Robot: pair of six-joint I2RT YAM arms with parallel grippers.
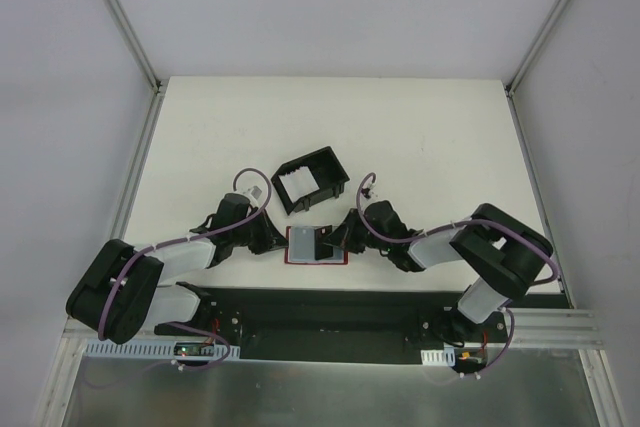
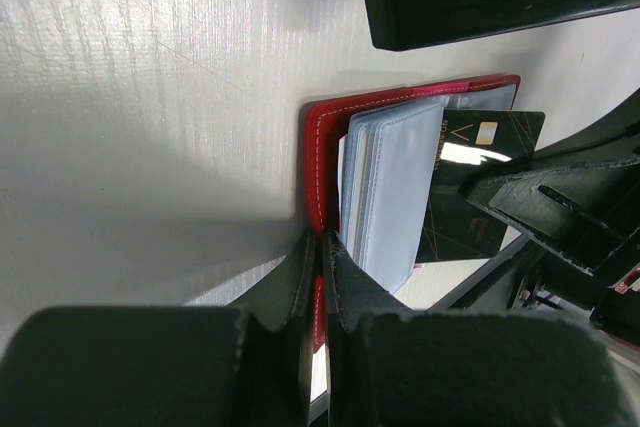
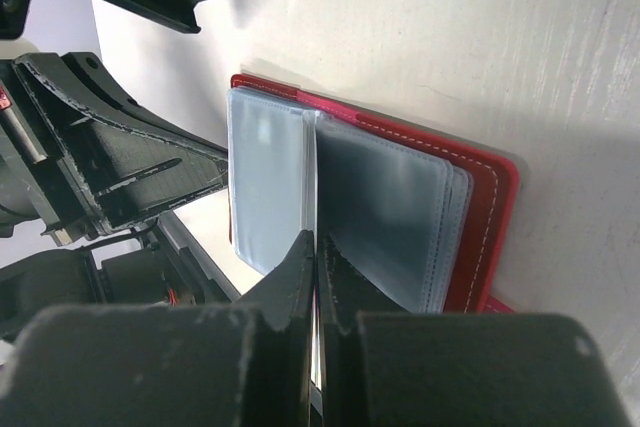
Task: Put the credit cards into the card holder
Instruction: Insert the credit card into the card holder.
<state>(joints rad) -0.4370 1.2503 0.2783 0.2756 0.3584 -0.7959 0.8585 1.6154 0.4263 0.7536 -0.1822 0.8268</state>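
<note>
And there was my left gripper (image 2: 318, 269), jaws shut tight on the red cover at the left edge of the card holder (image 2: 322, 147). That cover lay flat on the white table (image 1: 430, 137). The card holder itself was spread open just ahead of the gap between my two bases. Its pale blue sleeves (image 3: 265, 187) were fanned up from the spine. Behind it, near but apart, sat the open-sided black box (image 1: 311, 179), turned at an angle.

Moving across, a credit card (image 2: 482, 162) stood on edge among the sleeves. My left camera caught its dark face with a gold mark, while my right camera saw only a thin pale line. Over on the right, my right gripper (image 3: 315, 252) was clamped on that card's edge, fingers pressed together with nothing but the card between them, reaching in over the holder's right half. My two grippers faced each other across the open holder, close but not touching.
</note>
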